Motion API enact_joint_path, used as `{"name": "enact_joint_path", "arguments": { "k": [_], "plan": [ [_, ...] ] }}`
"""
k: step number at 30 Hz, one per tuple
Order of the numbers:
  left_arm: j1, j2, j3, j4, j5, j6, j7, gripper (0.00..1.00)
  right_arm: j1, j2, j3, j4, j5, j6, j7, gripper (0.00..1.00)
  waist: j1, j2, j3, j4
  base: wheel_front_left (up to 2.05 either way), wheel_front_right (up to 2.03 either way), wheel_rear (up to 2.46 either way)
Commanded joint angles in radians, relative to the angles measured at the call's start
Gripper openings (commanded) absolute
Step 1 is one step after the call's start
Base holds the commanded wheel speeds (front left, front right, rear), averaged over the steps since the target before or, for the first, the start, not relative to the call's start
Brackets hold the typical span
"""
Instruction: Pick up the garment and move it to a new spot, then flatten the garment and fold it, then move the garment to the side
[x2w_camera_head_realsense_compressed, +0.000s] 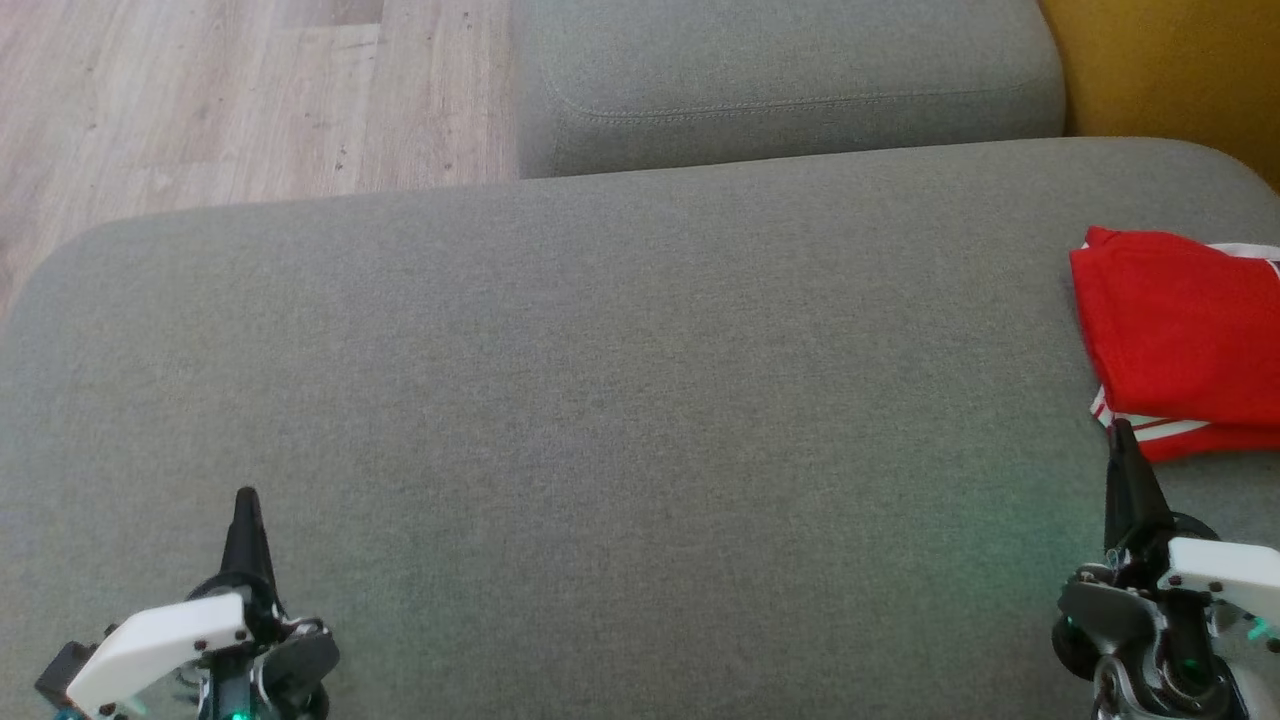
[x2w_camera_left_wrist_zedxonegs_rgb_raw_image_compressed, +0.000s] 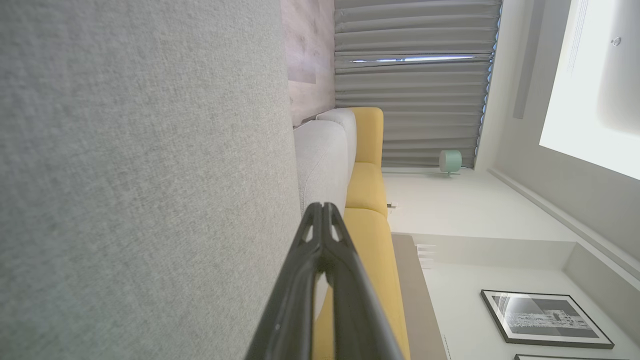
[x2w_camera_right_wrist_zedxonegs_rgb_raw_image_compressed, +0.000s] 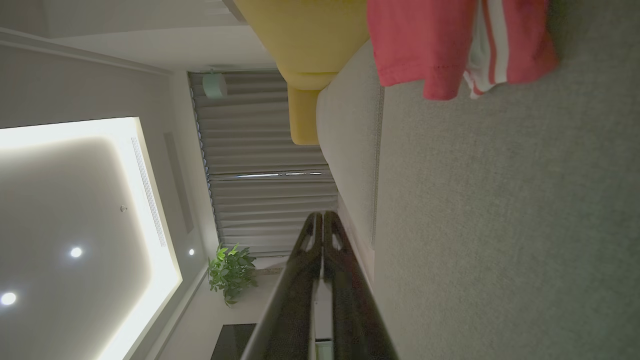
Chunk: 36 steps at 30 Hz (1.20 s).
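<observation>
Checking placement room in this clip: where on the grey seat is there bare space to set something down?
The grey seat cushion is bare from its left edge by the wood floor across to the red garment, and up to the second cushion. Crowded only at the right edge, where the garment lies.

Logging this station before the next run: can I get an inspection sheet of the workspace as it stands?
Surface: grey sofa cushion, flat.
Job's things: red garment with white stripes, lying at the cushion's right side.
Clutter: nothing seen.
Tools: left tool shut, holding nothing; right tool shut, holding nothing, tip at the near edge of the garment.
Cables: nothing seen.
Surroundings: wood floor, yellow sofa, grey curtains, framed picture, plant.
</observation>
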<state>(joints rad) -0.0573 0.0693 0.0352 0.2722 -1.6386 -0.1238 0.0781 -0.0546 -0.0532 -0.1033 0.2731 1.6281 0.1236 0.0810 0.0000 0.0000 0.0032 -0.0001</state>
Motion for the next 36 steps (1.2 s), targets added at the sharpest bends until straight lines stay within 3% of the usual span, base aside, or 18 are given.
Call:
{"name": "enact_joint_path", "arguments": {
  "k": [1,36],
  "plan": [
    [-0.048,0.008,0.040,-0.029,-0.002,-0.007,0.004,0.00,-0.051,-0.018,0.019,-0.030,0.005,0.007,0.009,0.00,0.0000,0.0000,0.000,0.000,0.00,0.00,0.00],
    [-0.049,-0.001,0.054,-0.028,0.009,-0.007,0.015,0.00,-0.052,-0.011,0.008,-0.029,-0.004,0.007,0.017,0.00,0.0000,0.0000,0.000,0.000,0.00,0.00,0.00]
  ]
}}
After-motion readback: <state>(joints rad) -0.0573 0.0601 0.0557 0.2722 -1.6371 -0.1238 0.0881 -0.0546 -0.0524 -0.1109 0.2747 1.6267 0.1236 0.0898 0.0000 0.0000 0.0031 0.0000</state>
